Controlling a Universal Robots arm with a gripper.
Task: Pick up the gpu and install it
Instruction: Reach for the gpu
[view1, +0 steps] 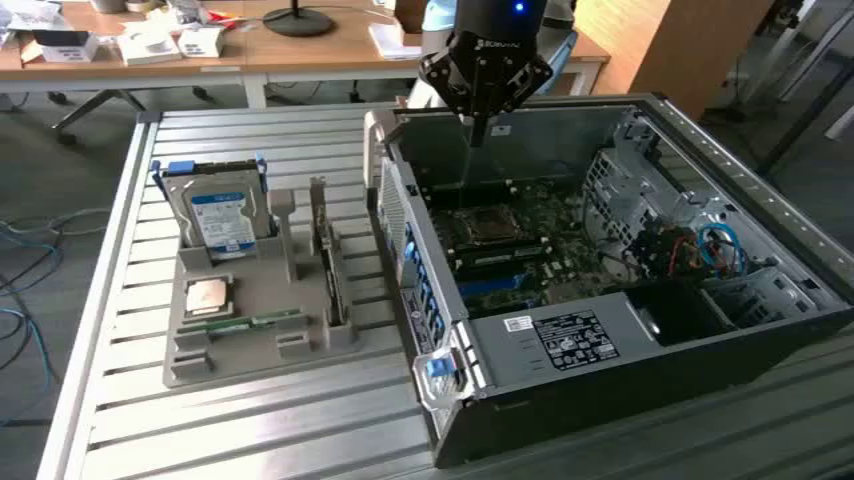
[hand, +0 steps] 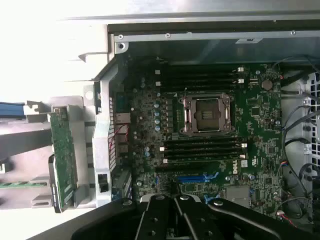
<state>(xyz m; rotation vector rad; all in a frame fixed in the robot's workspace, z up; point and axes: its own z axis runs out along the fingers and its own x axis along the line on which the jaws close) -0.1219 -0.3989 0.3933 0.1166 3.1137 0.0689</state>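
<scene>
The gpu (view1: 324, 258) stands on edge in a slot of the grey holder (view1: 254, 350) on the exterior view's left of the computer case; in the wrist view the gpu (hand: 63, 159) appears as a thin green-dark card beside the case wall. My gripper (view1: 477, 125) hangs over the rear of the open computer case (view1: 561, 340), apart from the gpu. Its black fingers (hand: 186, 209) meet above the motherboard (hand: 150, 145), near the blue expansion slot (hand: 197, 177). The gripper is shut with nothing in it.
The holder also carries a silver hard drive (view1: 219, 215), a processor chip (view1: 207, 295) and a green memory stick (view1: 240, 322). The motherboard has a bare processor socket (hand: 206, 115). Cables (view1: 707, 245) and drive bays fill the case's right side. A desk (view1: 267, 50) stands behind.
</scene>
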